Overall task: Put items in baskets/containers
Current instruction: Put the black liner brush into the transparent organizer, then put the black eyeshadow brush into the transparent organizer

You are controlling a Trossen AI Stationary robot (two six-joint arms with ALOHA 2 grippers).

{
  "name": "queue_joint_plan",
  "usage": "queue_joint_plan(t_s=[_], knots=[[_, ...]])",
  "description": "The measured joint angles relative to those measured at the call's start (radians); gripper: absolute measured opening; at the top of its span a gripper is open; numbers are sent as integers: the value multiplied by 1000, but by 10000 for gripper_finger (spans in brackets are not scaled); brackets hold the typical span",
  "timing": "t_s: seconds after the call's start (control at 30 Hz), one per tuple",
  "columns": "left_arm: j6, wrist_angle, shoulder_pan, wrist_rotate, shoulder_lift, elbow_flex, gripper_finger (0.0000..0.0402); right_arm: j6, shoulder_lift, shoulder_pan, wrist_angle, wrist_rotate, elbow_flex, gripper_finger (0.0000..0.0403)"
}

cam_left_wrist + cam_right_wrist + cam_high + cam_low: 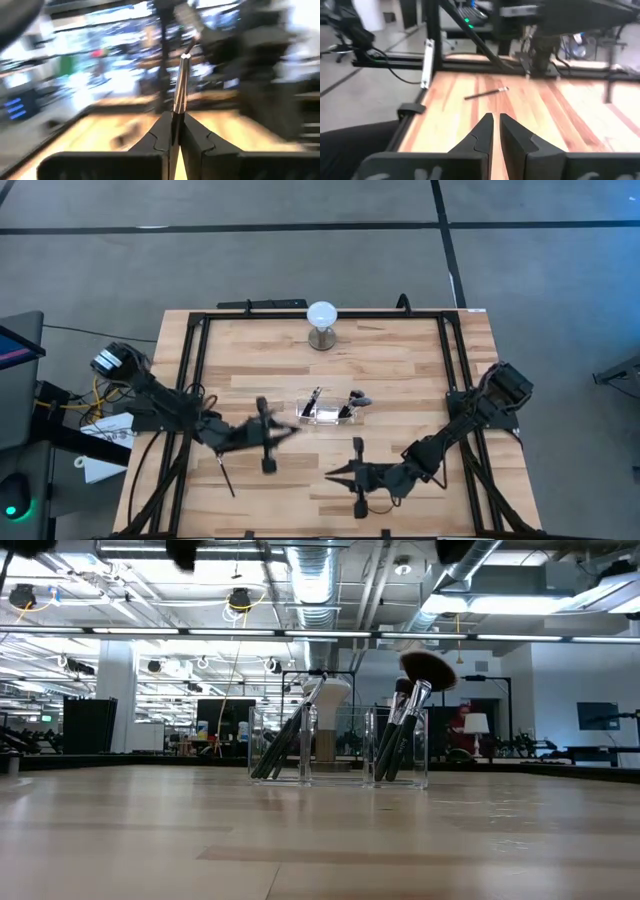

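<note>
A clear rectangular holder (330, 412) stands mid-table with several brushes leaning upright in it. In the low view the holder (340, 748) shows three compartments, and a broad dark brush head (428, 668) tops the right one. One dark brush (226, 476) lies flat near the table's near left corner, and the right wrist view shows this brush (485, 93) too. My left gripper (290, 431) is left of the holder, shut on a slim brush (179, 95). My right gripper (335, 473) is shut on nothing, nearer than the holder and pointing toward the table's left. My left gripper pinches the slim brush between its two fingers by the silvery shaft (176, 114), which sticks out past the fingertips and along them. The gripper is off the table with the brush in it. Which end of the brush it has cannot be told.
A white globe on a metal base (322, 320) stands near the table's far edge. A black frame rail (195, 380) runs around the tabletop, and its corner (427, 60) is seen in the right wrist view. Bare wood lies between the holder and the near edge.
</note>
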Motion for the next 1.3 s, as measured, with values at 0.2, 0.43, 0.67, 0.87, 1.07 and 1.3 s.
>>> queue_joint_plan(t_s=[0.2,0.43,0.67,0.87,1.07,1.3], knots=[[-160,-13,129,-22,-68,-109,24,137,0,-43,-101,-4,0,21],[-258,-134,271,141,-67,-102,21,201,0,-69,-161,-4,0,27],[-391,-359,379,230,-66,-91,21,197,0,-59,-161,-6,0,27],[-413,-365,385,264,-63,-90,28,196,0,-61,-161,-7,0,27],[-421,-364,385,316,-56,-89,42,195,0,-46,-169,-5,0,29],[-443,-366,385,369,-30,-90,76,194,0,-51,-172,-2,1,27]])
